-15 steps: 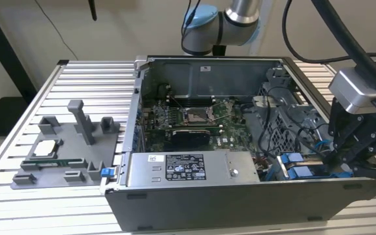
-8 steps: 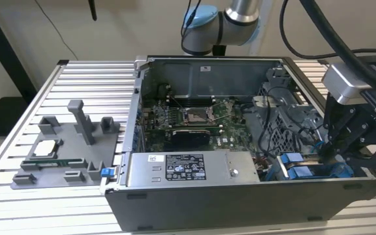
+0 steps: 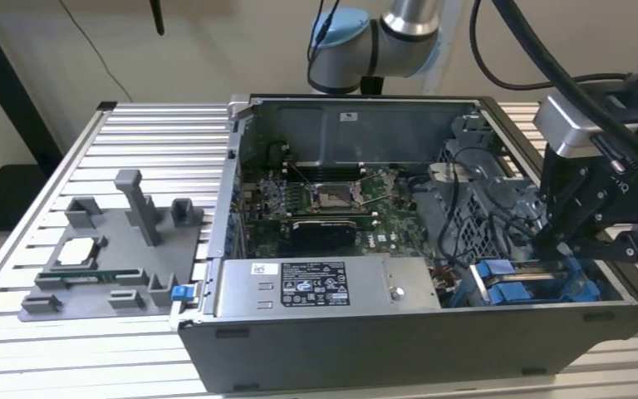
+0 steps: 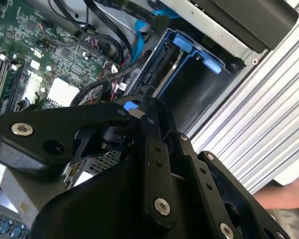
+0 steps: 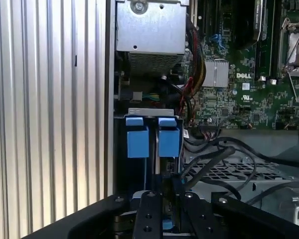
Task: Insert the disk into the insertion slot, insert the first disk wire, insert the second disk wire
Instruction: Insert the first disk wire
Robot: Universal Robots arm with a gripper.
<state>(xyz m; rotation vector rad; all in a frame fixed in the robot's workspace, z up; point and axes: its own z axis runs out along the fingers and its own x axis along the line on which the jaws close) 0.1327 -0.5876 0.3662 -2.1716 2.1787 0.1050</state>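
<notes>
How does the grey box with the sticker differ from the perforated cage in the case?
The box has solid walls and a white sticker; the cage is perforated. Black cables cross the cage; the box's top is bare of them. Both are grey metal, inside the case.

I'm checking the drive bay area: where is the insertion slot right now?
The insertion slot sits in the lower corner of the case at the exterior view's right, just beside the grey box.
</notes>
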